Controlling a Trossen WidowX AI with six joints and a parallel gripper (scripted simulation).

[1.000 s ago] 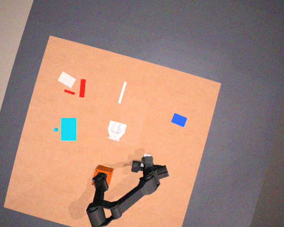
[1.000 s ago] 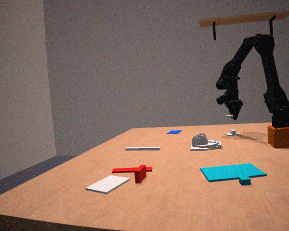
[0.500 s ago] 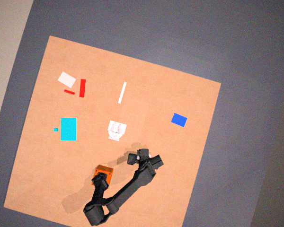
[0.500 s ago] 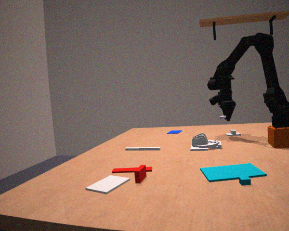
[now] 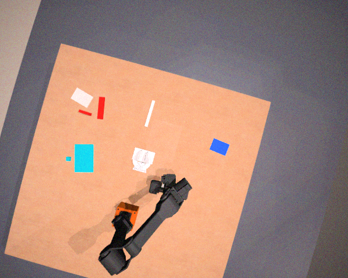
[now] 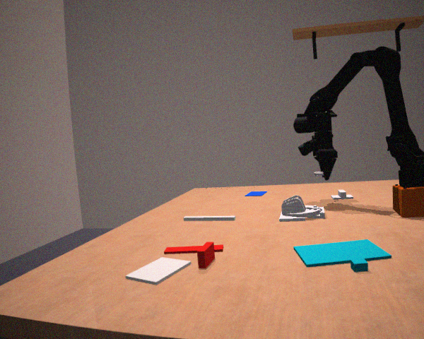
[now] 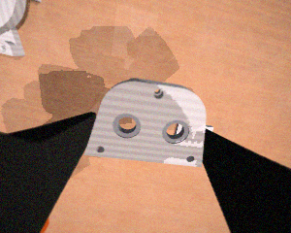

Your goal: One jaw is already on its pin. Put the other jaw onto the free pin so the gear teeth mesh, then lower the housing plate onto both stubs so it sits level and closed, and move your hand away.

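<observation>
Going by the top view, a cyan slab [image 5: 83, 158] [image 6: 342, 251] is lying well left of the pincer [image 5: 162, 185] [image 6: 326, 177] [image 7: 147, 141], and a white card [image 5: 82, 97] [image 6: 159, 270] and an upright red bar [image 5: 84, 112] [image 6: 205, 255] are sitting farther off, up and left. The orange base block [image 5: 135, 218] [image 6: 405, 200] is standing down and left of the pincer. The white gear assembly [image 5: 142, 167] [image 6: 303, 214] [image 7: 5, 19] is resting on the table, near the pincer, up and left, apart from it. The pincer itself is standing wide, holding the housing plate [image 5: 162, 185] [image 6: 318, 173] [image 7: 147, 107] by its side edges. The plate is hanging between the fingertips, above the table and off the assembly; both its ringed holes are showing in the wrist view. A blue rectangle [image 5: 219, 146] [image 6: 256, 193] is lying right of the pincer, well apart.
</observation>
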